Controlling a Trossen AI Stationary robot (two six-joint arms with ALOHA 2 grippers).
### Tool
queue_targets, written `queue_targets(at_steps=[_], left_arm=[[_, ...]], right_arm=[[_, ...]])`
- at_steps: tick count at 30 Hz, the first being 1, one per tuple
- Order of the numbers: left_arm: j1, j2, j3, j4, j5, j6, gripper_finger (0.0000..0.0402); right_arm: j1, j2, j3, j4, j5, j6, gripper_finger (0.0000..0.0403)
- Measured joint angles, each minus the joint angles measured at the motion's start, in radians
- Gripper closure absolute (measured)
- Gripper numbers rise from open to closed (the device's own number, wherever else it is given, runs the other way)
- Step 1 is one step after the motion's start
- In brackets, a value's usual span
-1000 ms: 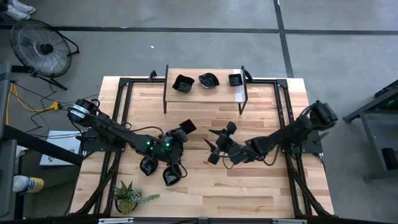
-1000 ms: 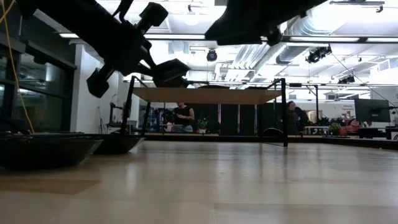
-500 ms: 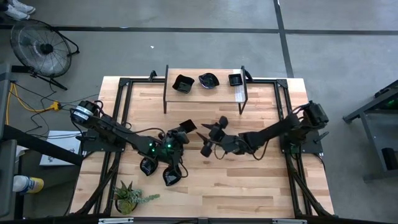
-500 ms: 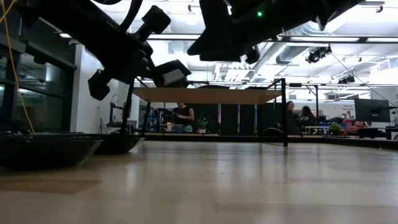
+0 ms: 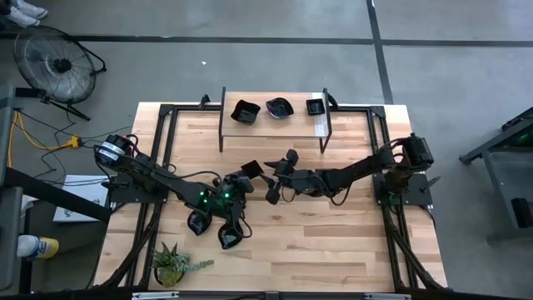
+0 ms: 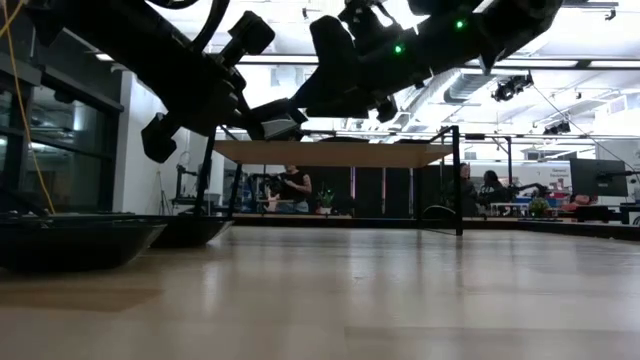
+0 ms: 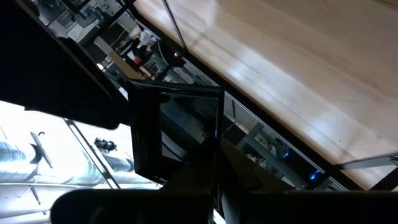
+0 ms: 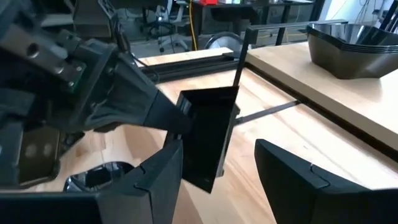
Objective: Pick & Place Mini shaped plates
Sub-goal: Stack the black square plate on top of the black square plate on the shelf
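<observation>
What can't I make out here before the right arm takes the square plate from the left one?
- Left gripper: its fingertips' hold on the square plate is too small in the high view, and the plate itself covers it in the left wrist view.
- Right gripper: open around the plate, but contact is unclear.
- The two plates on the table: the left arm partly covers them from above.
- Shelf plates: fine detail too small.

Six mini shaped plates show in the overhead picture: three on the raised shelf at upper centre, namely a rounded-square one, a wavy-edged one and a small square one; one square plate at centre; two more at lower left. One potted plant at bottom left.
</observation>
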Motion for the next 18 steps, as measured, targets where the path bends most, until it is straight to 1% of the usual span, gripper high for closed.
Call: queue_targets(at_steps=[7, 10, 14, 18], left_arm=[[0.0, 0.0, 0.0, -0.001, 0.001, -0.001, 0.0401], [0.0, 0.0, 0.0, -0.001, 0.001, -0.003, 0.0401], [0.0, 0.0, 0.0, -0.002, 0.002, -0.006, 0.0401], [0.0, 0.0, 0.0, -0.004, 0.005, -0.023, 0.0401]], right_arm=[[-0.012, 0.002, 0.0, 0.006, -0.005, -0.008, 0.0207], [-0.025, 0.006, 0.0, 0.002, -0.049, -0.007, 0.0212], [-0.033, 0.014, 0.0, -0.001, -0.059, -0.008, 0.0229], [-0.031, 0.013, 0.0, 0.004, -0.055, -0.013, 0.0255]])
